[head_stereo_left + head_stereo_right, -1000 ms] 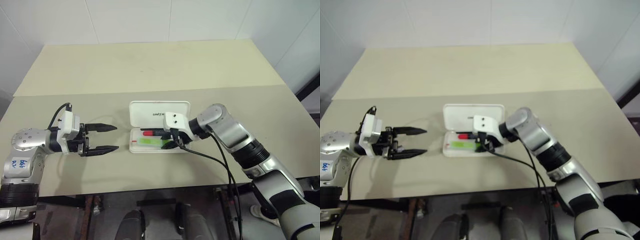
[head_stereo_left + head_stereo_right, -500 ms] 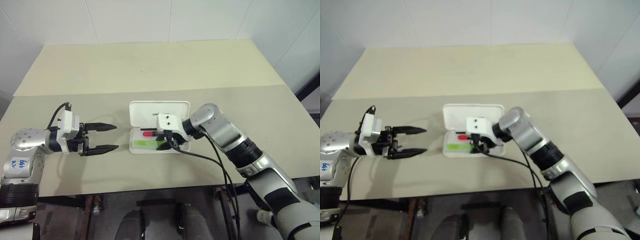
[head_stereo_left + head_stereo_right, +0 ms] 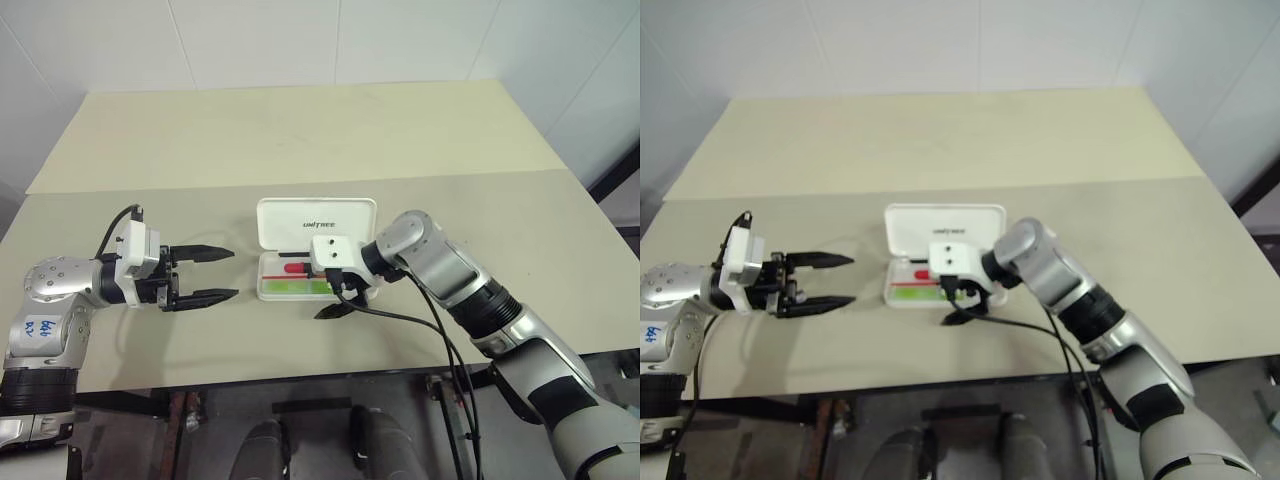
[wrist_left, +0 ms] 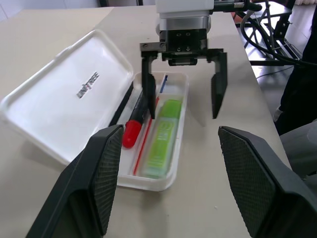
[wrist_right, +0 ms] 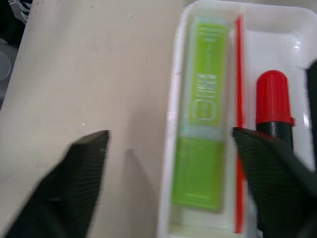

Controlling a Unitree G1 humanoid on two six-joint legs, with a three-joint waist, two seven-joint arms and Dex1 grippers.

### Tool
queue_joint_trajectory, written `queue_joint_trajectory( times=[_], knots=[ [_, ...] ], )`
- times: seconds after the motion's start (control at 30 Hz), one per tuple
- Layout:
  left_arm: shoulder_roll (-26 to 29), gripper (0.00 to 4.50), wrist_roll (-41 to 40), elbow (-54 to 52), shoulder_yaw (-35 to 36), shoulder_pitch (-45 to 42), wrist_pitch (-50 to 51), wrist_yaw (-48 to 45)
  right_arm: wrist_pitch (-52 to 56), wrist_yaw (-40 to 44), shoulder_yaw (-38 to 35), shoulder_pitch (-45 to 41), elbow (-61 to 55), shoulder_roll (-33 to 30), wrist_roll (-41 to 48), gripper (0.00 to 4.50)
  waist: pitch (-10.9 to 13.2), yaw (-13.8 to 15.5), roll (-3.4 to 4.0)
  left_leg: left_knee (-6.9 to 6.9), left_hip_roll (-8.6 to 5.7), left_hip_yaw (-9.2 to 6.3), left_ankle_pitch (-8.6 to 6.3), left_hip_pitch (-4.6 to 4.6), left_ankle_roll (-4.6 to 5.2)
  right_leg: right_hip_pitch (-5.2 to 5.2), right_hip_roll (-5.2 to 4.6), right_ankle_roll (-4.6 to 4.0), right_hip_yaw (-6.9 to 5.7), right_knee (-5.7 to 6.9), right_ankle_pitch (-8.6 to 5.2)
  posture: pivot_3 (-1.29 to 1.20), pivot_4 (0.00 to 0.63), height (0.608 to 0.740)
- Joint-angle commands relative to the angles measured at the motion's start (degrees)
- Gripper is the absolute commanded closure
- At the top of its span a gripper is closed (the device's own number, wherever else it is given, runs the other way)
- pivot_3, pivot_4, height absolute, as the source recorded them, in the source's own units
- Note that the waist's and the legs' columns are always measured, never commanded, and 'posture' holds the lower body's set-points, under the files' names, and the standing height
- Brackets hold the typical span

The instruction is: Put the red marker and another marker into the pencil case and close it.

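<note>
From the head camera you see the pencil case (image 3: 317, 250) lying open on the table (image 3: 300, 140), lid flat behind the tray, its long axis running across your view. The right gripper (image 3: 340, 290) hangs over the tray's right end with its fingers spread and nothing between them. One finger reaches past the tray's near rim. The left gripper (image 3: 222, 273) hovers apart to the left of the case, fingers also parted and empty, pointing toward it.

The left wrist view looks along the tray from its end. The red marker (image 4: 136, 119) lies lengthwise with its red cap toward this gripper. The green highlighter (image 4: 163, 138) lies parallel beside it, across a thin red stripe. You also get the right gripper head-on here (one finger over the marker's barrel, the other outside the tray wall).

The right wrist view shows both pens close up, under and between its own spread fingers. The highlighter (image 5: 204, 109) lies against the tray's outer wall.
</note>
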Motion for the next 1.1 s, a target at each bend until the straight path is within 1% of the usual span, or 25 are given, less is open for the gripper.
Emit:
queue_joint_trajectory(
  times=[0.03, 0.13, 0.23, 0.47, 0.6, 0.8, 0.9, 0.93, 1.0, 1.1],
  knots=[
    [0.0, 1.32, -0.3, -1.7, 0.8, -0.3, -0.8, 0.1, 0.7, -0.4, -3.2, -2.0, -1.5, 0.7, 1.8, 0.02, 0.0, 0.0, 0.0, 0.0, 0.08, 0.0, 0.01, 0.0, -0.02, 0.0, 0.07, -0.05, 0.0, -0.02, 0.02, 0.0, 0.15, 0.74],
    [0.0, 1.32, -0.4, -1.9, 0.9, -0.1, -0.7, 0.2, 2.3, 0.7, -6.1, -1.6, -4.5, 0.7, 5.5, 0.02, 0.0, 0.1, 0.0, -0.04, 0.18, 0.01, 0.01, -0.03, -0.09, -0.11, 0.22, -0.14, -0.01, 0.02, 0.0, 0.0, 0.15, 0.74],
    [0.0, 1.32, -0.5, -2.3, 1.0, 0.3, -0.5, 0.4, 3.5, 1.5, -9.9, 0.8, -9.1, -1.0, 9.8, 0.02, 0.0, 0.2, 0.0, -0.11, 0.21, 0.03, 0.0, -0.18, -0.13, -0.25, 0.26, -0.16, 0.0, 0.18, -0.01, 0.0, 0.15, 0.74],
    [0.0, 1.32, -1.1, -4.1, 2.1, 2.5, 0.1, 1.4, 2.9, 0.6, -14.7, 7.0, -15.6, -5.6, 14.6, 0.02, 0.0, 0.2, -0.01, -0.15, 0.21, 0.2, -0.13, -0.19, -0.08, -0.25, 0.25, -0.15, -0.02, -0.04, -0.01, 0.0, 0.15, 0.74],
    [-1.5, 1.32, -1.8, -8.4, 6.7, 7.9, 0.7, 8.3, 1.3, -3.0, -25.9, 13.0, -19.9, -7.6, 21.1, 0.02, 0.0, 0.1, -0.02, -0.17, 0.3, 0.2, -0.16, -0.18, -0.13, -0.26, 0.28, -0.16, -0.01, -0.06, -0.01, 0.0, 0.15, 0.74],
    [-4.6, 1.32, -2.7, -14.4, 14.3, 17.2, 2.2, 17.4, -0.5, -6.1, -36.0, 17.7, -21.0, -8.1, 28.4, 0.02, 0.0, 0.2, -0.02, -0.19, 0.36, 0.24, -0.17, -0.11, -0.15, -0.27, 0.28, -0.17, 0.04, -0.27, -0.02, 0.0, 0.15, 0.74],
    [-6.4, 1.32, -3.0, -16.9, 17.8, 22.2, 2.5, 20.7, -2.5, -4.8, -39.1, 20.1, -20.7, -9.0, 31.8, 0.02, 0.0, 0.2, -0.03, -0.18, 0.43, 0.24, -0.17, -0.09, -0.16, -0.24, 0.23, -0.19, 0.04, -0.27, -0.01, 0.0, 0.15, 0.74],
    [-7.0, 1.32, -2.5, -17.4, 19.0, 23.9, 2.4, 22.1, -5.0, -4.3, -39.5, 21.3, -20.3, -9.3, 31.4, 0.02, 0.0, 0.2, -0.03, -0.18, 0.45, 0.24, -0.17, -0.08, -0.16, -0.24, 0.19, -0.19, 0.05, -0.27, -0.01, 0.0, 0.15, 0.74],
    [-8.7, 1.32, -2.2, -18.4, 21.0, 25.9, 3.2, 26.5, -7.2, -3.3, -39.2, 22.8, -19.3, -10.3, 30.8, 0.02, 0.0, 0.2, -0.04, -0.19, 0.47, 0.24, -0.18, -0.07, -0.13, -0.2, 0.19, -0.19, 0.06, -0.35, -0.01, 0.0, 0.15, 0.74],
    [-11.7, 1.32, 0.0, -20.2, 22.2, 28.5, 2.5, 32.6, -6.4, -2.9, -38.5, 23.6, -19.4, -11.1, 32.2, 0.02, 0.0, 0.2, -0.04, -0.19, 0.47, 0.24, -0.2, -0.08, -0.1, -0.2, 0.18, -0.18, 0.06, -0.38, -0.01, 0.0, 0.15, 0.74]
  ],
)
